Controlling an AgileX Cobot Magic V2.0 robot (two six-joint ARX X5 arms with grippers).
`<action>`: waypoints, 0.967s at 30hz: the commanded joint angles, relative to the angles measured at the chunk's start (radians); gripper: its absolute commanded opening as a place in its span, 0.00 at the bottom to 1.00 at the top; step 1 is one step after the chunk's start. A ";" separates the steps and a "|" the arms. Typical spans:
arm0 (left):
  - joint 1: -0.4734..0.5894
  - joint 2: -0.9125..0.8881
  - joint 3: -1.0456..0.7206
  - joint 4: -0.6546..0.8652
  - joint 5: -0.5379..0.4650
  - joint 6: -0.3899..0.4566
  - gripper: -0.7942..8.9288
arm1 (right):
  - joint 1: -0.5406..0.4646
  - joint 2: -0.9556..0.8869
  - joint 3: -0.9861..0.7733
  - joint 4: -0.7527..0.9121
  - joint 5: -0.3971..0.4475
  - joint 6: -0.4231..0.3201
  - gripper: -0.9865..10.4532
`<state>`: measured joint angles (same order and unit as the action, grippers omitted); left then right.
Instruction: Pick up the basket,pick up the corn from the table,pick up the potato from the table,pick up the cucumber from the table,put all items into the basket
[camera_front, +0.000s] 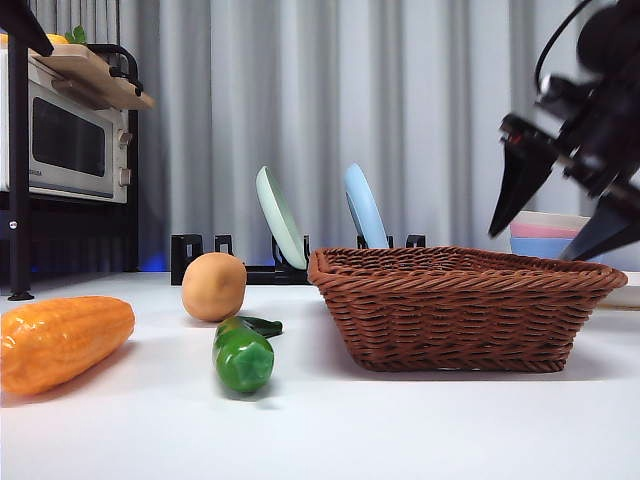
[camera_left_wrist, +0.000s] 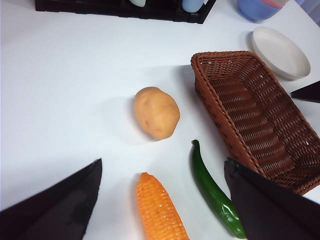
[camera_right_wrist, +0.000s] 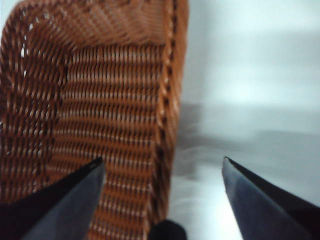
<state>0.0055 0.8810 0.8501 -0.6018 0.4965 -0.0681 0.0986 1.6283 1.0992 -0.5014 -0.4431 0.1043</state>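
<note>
Corn (camera_front: 62, 342) lies nearest; right gripper (camera_right_wrist: 162, 165) — spread wide — straddles basket (camera_right_wrist: 100, 100) rim; left gripper (camera_left_wrist: 162, 175) gapes.

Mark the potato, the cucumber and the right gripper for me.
potato (camera_left_wrist: 156, 112): left wrist view, middle of its rounded body.
cucumber (camera_left_wrist: 212, 192): left wrist view, mid-length of the green body.
right gripper (camera_front: 565, 203): front view, midway between its open jaws' tips.
</note>
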 joint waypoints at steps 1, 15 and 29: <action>0.001 -0.002 0.002 -0.003 0.003 0.009 0.50 | 0.003 0.055 0.003 0.012 -0.049 -0.008 0.28; -0.103 0.138 0.047 0.079 -0.008 -0.089 0.50 | 0.000 -0.144 0.003 0.011 -0.049 0.051 0.07; -0.375 0.754 0.447 0.069 -0.369 -0.096 0.61 | -0.002 -0.450 0.003 -0.053 0.007 0.055 0.07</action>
<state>-0.3664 1.6131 1.2930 -0.5365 0.1329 -0.1547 0.0978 1.1828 1.1011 -0.5659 -0.4324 0.1429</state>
